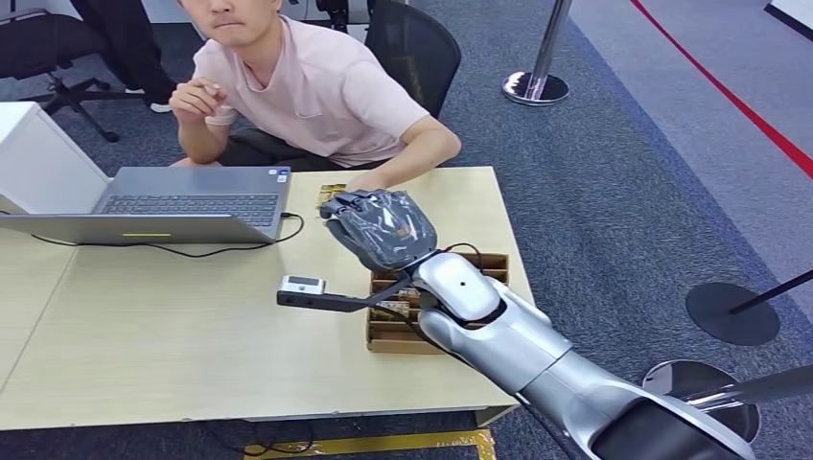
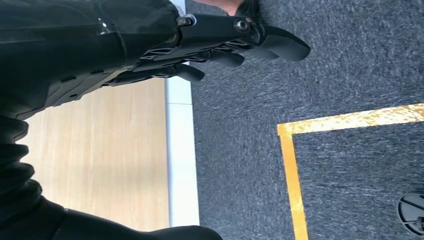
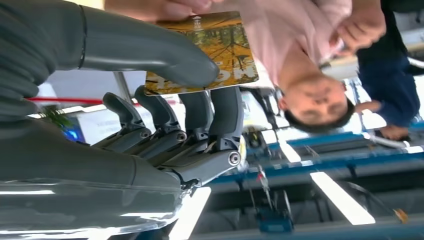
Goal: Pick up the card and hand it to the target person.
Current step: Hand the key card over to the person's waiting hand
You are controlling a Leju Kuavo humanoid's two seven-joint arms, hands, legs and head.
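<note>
My right hand (image 1: pixel 379 228) is stretched over the far side of the wooden table (image 1: pixel 173 345) toward the seated person in a pink shirt (image 1: pixel 326 86). It pinches a yellow-brown patterned card (image 3: pixel 220 47) between the thumb (image 3: pixel 150 47) and the fingers (image 3: pixel 225 112). The person's fingers (image 3: pixel 160 7) touch the card's far edge. A sliver of the card (image 1: pixel 333 190) shows beyond my hand in the head view. My left hand (image 2: pixel 225 45) hangs beside the table edge over the carpet, fingers loosely extended and holding nothing.
An open grey laptop (image 1: pixel 192 201) with a black cable sits on the table's left. A cardboard tray (image 1: pixel 393 335) with more cards lies under my right forearm. Stanchion bases (image 1: pixel 535 88) stand on the carpet at right, and yellow floor tape (image 2: pixel 292 170) runs below the table.
</note>
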